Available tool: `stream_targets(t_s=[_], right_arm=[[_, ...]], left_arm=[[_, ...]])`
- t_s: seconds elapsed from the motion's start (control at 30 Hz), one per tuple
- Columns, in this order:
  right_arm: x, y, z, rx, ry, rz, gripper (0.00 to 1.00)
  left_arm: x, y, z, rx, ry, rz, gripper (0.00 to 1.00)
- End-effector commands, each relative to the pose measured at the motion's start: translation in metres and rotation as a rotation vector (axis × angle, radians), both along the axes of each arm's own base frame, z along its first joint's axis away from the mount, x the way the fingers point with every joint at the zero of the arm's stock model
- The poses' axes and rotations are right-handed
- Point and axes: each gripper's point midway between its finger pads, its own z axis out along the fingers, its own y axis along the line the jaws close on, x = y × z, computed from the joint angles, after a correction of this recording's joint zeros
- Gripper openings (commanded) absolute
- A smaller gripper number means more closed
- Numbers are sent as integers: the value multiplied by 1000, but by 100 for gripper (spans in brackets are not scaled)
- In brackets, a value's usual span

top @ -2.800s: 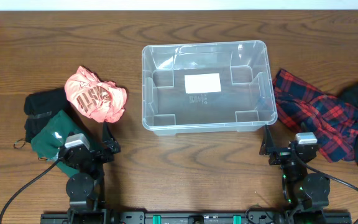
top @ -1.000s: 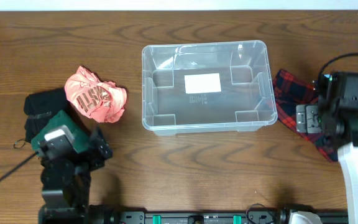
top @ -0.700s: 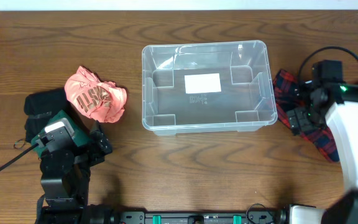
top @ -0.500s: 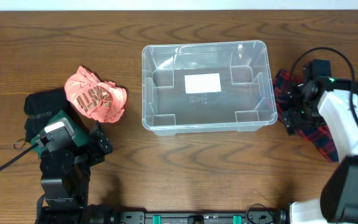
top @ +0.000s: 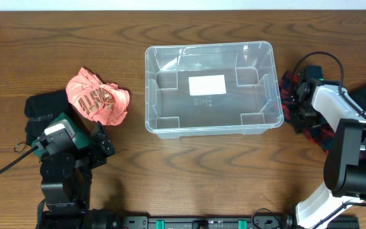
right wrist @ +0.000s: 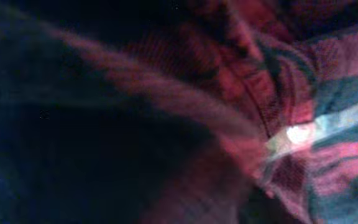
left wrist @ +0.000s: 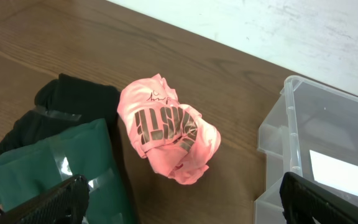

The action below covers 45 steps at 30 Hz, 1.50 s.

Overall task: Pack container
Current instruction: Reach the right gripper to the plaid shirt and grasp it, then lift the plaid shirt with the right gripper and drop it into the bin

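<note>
Jaws of right arm (top: 330, 105) have sunk into plaid cloth (top: 288, 89).

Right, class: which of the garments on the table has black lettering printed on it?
The crumpled pink garment, left of the container. The green bundle, black bundle and red plaid shirt show none.

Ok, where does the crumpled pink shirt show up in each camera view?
Overhead: the pink shirt lies left of the container.
Left wrist: mid-frame, the container at the right edge.
Right wrist: not in it; blurred red plaid cloth fills the frame.
Shared landmark: the container, right of the shirt in both.
</note>
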Motion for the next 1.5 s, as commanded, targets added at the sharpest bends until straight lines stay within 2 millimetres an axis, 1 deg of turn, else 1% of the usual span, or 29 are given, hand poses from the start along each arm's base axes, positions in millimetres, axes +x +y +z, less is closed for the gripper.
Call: stream_targets(t_s=[0.0, 0.03, 0.07, 0.17, 0.23, 0.3, 0.4, 0.47, 0.53, 0.6, 0.67, 0.73, 0.77, 0.8, 0.87, 0.93, 1.0, 1.07, 1.13, 1.23, 1.4, 1.47], right_arm=[[1, -5, -4, -26, -34, -93, 20], [1, -5, -4, -26, -35, -93, 9], [1, -5, -4, -26, -36, -94, 1], [2, -10, 3, -61, -65, -128, 1], [8, -15, 18, -92, -129, -180, 1], [19, -15, 38, -86, -206, -195, 1], [37, -14, 88, -76, -356, -196, 1], [49, -12, 131, -76, -476, -187, 1], [60, -5, 177, -74, -600, -148, 1], [68, 10, 221, -70, -707, -80, 1], [72, 32, 257, -56, -794, 1, 1], [77, 60, 283, -27, -855, 94, 1], [79, 79, 291, 0, -870, 168, 1], [82, 105, 295, 42, -875, 265, 1], [82, 152, 297, 109, -871, 420, 1], [81, 190, 291, 148, -857, 514, 1], [80, 221, 279, 184, -832, 570, 1], [80, 245, 261, 212, -789, 592, 1], [81, 263, 237, 229, -734, 594, 1], [83, 281, 197, 234, -638, 587, 1], [83, 300, 131, 200, -475, 613, 1], [80, 303, 109, 190, -423, 611, 1]], left_arm=[[0, 0, 8, -8, -21, 3, 98], [0, 0, 8, -8, -21, 3, 98], [0, 0, 8, -8, -21, 3, 98], [0, 0, 8, -8, -21, 3, 98], [0, 0, 8, -8, -21, 3, 98], [0, 0, 8, -8, -21, 3, 98], [0, 0, 8, -8, -21, 3, 98], [0, 0, 8, -8, -21, 3, 98], [0, 0, 8, -8, -21, 3, 98], [0, 0, 8, -8, -21, 3, 98], [0, 0, 8, -8, -21, 3, 98], [0, 0, 8, -8, -21, 3, 98], [0, 0, 8, -8, -21, 3, 98], [0, 0, 8, -8, -21, 3, 98], [0, 0, 8, -8, -21, 3, 98], [0, 0, 8, -8, -21, 3, 98], [0, 0, 8, -8, -20, 3, 98], [0, 0, 8, -8, -20, 3, 98], [0, 0, 8, -8, -20, 3, 98], [0, 0, 8, -8, -20, 3, 98], [0, 0, 8, -8, -20, 3, 98], [0, 0, 8, -8, -20, 3, 98]])
